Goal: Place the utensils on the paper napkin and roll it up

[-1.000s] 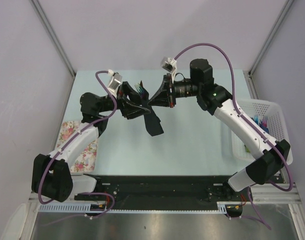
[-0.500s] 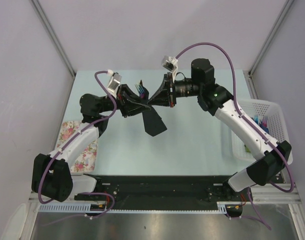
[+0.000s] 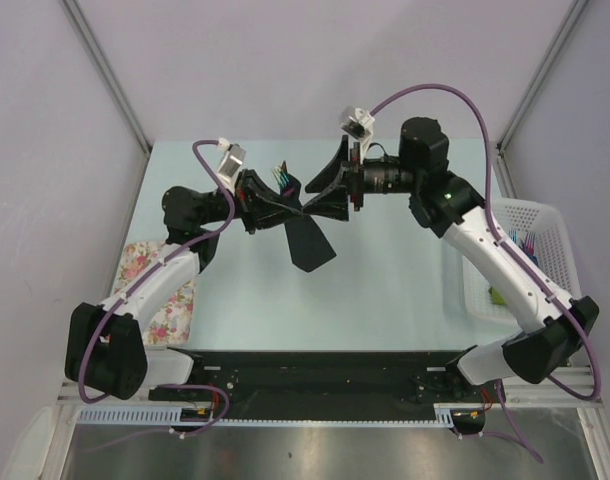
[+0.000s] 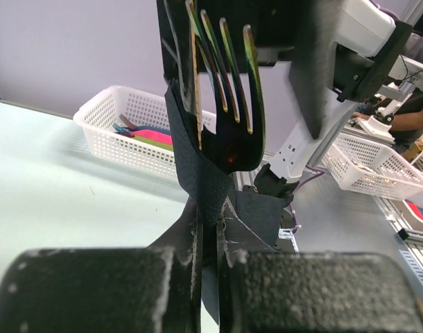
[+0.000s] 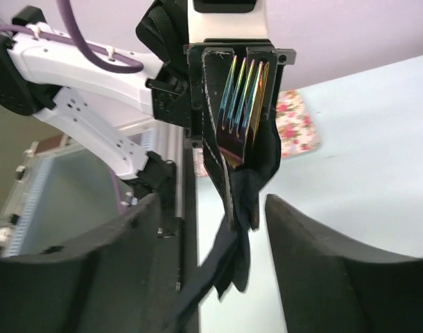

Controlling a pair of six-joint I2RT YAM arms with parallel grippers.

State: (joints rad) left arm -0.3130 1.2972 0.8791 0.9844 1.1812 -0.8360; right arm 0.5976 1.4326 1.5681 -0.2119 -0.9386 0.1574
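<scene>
Nearest, the paper napkin's [image 3: 310, 242] loose tail has swung a little and hangs above the desk [image 3: 385, 290]. Beyond, the left claw [image 4: 208, 277] has just clenched on its rolled part, with the utensils' [image 4: 225, 83] tines poking out. Farthest, the right claw [image 3: 323, 195] has drawn back, spread open. To finish well, I'd wrap that tail round while the left pinch holds firm.

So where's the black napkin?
In the top view the black napkin hangs mid-air at centre, pinched in the left gripper, facing the open right gripper.
</scene>
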